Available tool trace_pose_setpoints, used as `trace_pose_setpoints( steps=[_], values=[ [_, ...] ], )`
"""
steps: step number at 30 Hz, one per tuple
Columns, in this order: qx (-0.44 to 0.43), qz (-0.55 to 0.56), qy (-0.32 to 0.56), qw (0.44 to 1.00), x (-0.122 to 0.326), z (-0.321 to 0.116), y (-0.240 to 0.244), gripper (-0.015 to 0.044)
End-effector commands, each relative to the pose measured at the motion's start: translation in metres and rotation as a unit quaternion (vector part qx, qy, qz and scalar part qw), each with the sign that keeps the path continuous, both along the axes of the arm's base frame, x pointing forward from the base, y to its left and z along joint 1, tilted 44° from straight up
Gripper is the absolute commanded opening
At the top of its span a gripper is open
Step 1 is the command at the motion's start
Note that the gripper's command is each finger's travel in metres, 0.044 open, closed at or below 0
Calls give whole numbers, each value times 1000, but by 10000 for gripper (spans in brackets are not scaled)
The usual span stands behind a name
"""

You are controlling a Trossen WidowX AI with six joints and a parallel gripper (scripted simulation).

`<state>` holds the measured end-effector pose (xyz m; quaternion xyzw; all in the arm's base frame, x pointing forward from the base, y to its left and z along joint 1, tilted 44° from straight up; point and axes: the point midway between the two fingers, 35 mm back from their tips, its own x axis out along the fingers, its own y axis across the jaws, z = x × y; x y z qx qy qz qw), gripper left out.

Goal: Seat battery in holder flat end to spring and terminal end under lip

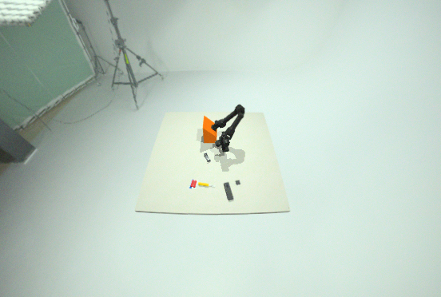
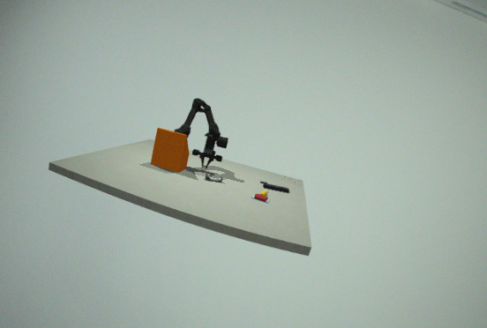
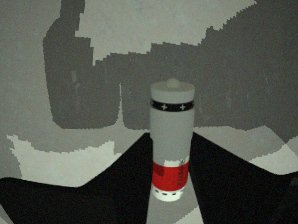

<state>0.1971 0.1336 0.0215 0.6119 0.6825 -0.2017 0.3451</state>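
Fingers clamped on the battery (image 3: pixel 172 140), terminal end at 12 o'clock in wrist view, red band toward 6. Top view, clock around the gripper (image 1: pixel 224 148) (image 2: pixel 205 167) (image 3: pixel 171 136): holder (image 1: pixel 207 157) (image 2: pixel 213 180) near, at 8, battery not in it; orange block (image 1: pixel 209 136) (image 2: pixel 169 150) at 10–11; black bar (image 1: pixel 228 192) (image 2: pixel 276 188) at 6; red thing (image 1: pixel 193 184) (image 2: pixel 261 197) at 7.

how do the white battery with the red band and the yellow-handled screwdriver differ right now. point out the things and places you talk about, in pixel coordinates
The white battery with a red band (image 3: pixel 171 135) is between the black gripper's fingers; the yellow-handled screwdriver (image 1: pixel 204 184) lies on the table. The battery is a plain cylinder with a terminal knob, whereas the screwdriver has a thin pale shaft beyond its handle. Both are elongated.
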Motion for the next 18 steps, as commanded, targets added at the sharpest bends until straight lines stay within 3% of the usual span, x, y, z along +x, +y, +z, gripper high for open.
trace_pose_setpoints(
  steps=[1,8,18],
  values=[
    [2,-2,-9,1000,4,17,-15,61],
    [2,-12,0,1000,6,28,-27,61],
    [-8,-162,139,977,50,11,-62,61]
  ],
)
